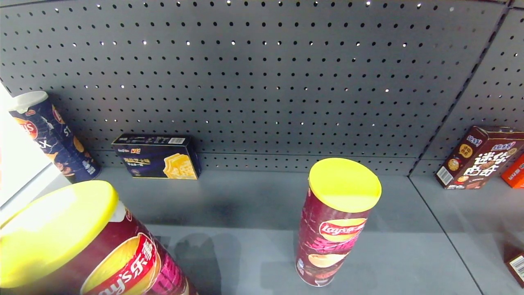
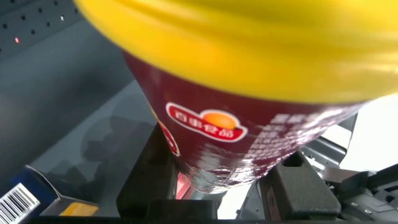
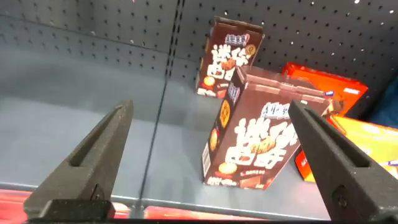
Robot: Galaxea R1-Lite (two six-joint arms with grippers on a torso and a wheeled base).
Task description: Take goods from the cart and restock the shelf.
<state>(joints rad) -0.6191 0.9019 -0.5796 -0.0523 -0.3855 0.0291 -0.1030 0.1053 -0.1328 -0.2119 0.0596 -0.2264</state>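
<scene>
- The left gripper [image 2: 217, 190] has its jaws closed on the lower part of a maroon can [image 1: 73, 241] [image 2: 249, 106] with a yellow lid. Dark fingers [image 2: 146, 180] press against the can on either side.
- The held can is at the near left, over the front of the shelf [image 1: 254, 205], with its lid nearest the head camera.
- A second maroon can [image 1: 335, 221] with a yellow lid stands upright on the shelf, to the right of the held can and well apart from it.
- A blue can [image 1: 53, 135] with a white lid stands at the far left, close to the pegboard [image 1: 262, 82].
- A dark blue box [image 1: 157, 155] lies against the pegboard, between the blue can and the standing maroon can.
- The right gripper [image 3: 209, 106] has its jaws spread wide and holds nothing.
- A brown box [image 1: 479, 157] [image 3: 230, 56] stands against the pegboard in the next bay to the right.
- A nearer brown box [image 3: 255, 130] stands in front of it, between the right gripper's open fingers [image 3: 81, 168] as that wrist view shows it.
- An orange box [image 1: 516, 172] [image 3: 323, 87] sits just beside the brown boxes.
</scene>
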